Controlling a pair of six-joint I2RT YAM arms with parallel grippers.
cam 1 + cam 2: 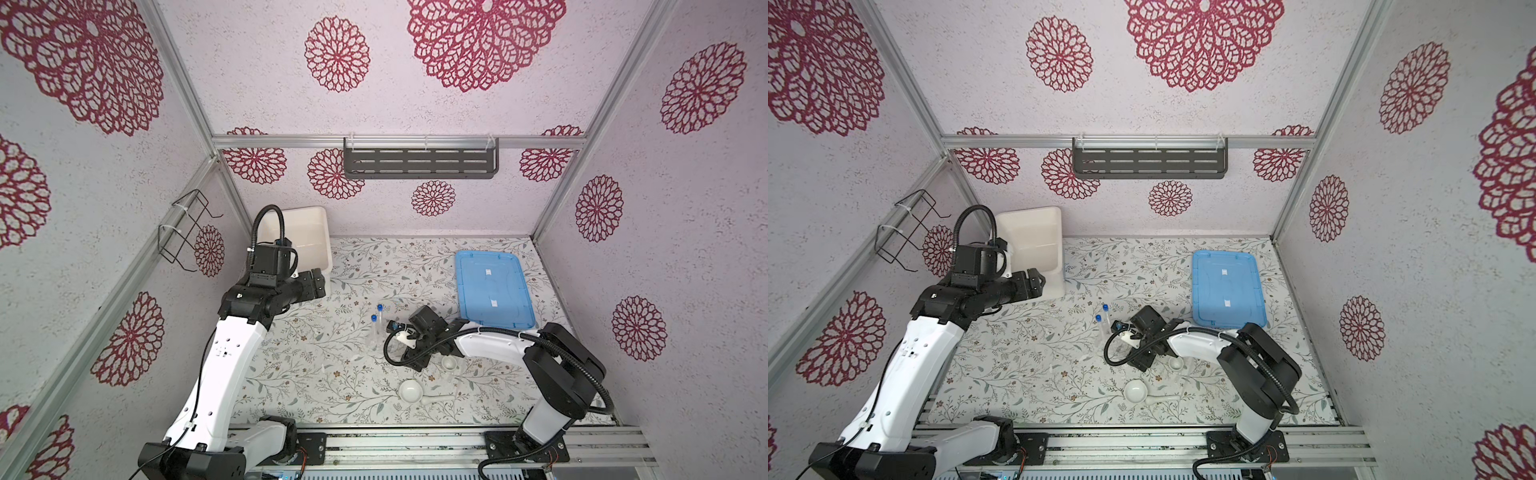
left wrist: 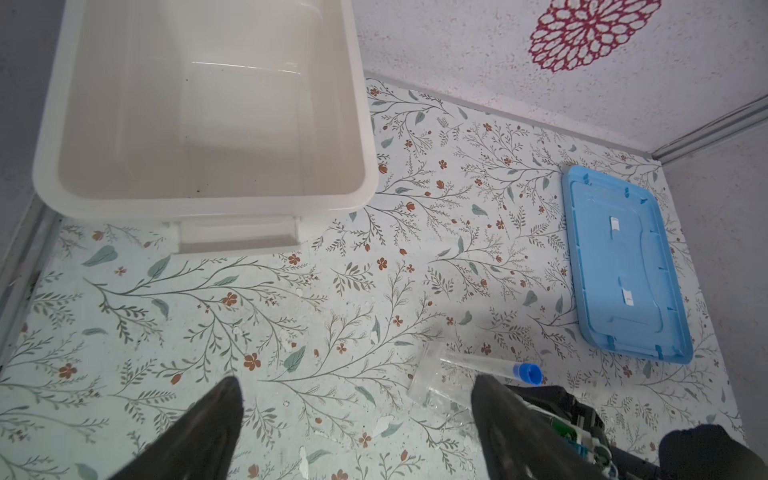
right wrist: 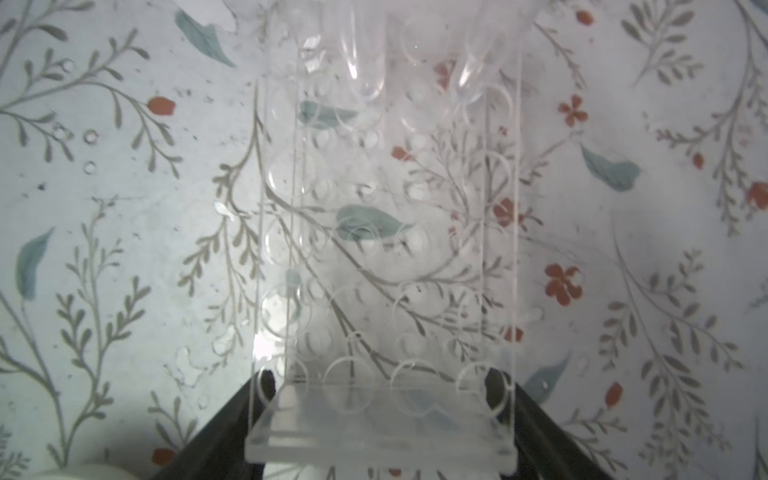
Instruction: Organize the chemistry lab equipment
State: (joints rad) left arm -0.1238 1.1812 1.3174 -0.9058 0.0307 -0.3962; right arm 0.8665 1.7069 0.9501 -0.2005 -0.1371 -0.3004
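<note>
Clear plastic is being pinched by the right pincer (image 3: pixel 382 386). Its two black fingers are being pressed against the side walls of the rack (image 3: pixel 386 249) at the near end, by the thick end plate. In the right wrist view the rack's long axis is being shown running straight away from that pincer, so the grip is being taken across the short width.

Two tubes (image 3: pixel 365 62) are being carried in holes at the far end, and their rounded bottoms are being seen through the tiers. In a top view their blue caps (image 1: pixel 380 307) are being shown just beyond the right wrist, near the middle of the surface (image 1: pixel 332 374). With the load sitting away from the grip, a lift is being judged likely to tip the rack forward unless it is being levelled.

The left pincer (image 2: pixel 357 395) is being held spread, with nothing between its fingers. It is being shown beside the tub (image 2: pixel 208 205), well apart from the rack, so the right arm is being judged far the nearer.

The rack is being seen as rigid, glossy and see-through, drilled with rows of round holes. Slipping on such smooth walls is being counted a risk. Two bowls (image 1: pixel 410 390) and the stick (image 1: pixel 436 400), matt white and rounded, are being shown on the surface nearer the arms' bases. Whether the stick is touching the larger bowl or lying just beside it cannot be told.
</note>
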